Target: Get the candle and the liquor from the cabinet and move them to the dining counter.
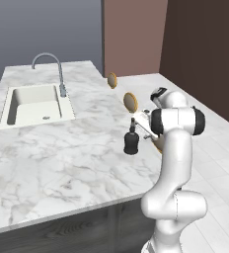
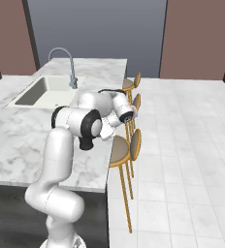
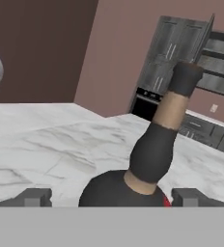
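Your pincer (image 3: 112,197) is standing wide, fingers either side of the liquor (image 1: 131,140), which is sitting upright near the bench's (image 1: 62,158) right edge.

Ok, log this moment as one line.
bottle: upright on island counter, near stool-side edge | fingers: open, either side of bottle, no grip | candle: unseen

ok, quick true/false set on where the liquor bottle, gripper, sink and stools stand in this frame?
1. The squat black liquor bottle stands upright on the white marble dining counter. True.
2. The gripper is shut on the bottle. False: its fingertips stand apart on either side of the bottle.
3. The bottle lies in the inset sink. False: it stands near the counter's stool-side edge.
4. Tan round stools line that edge. True.
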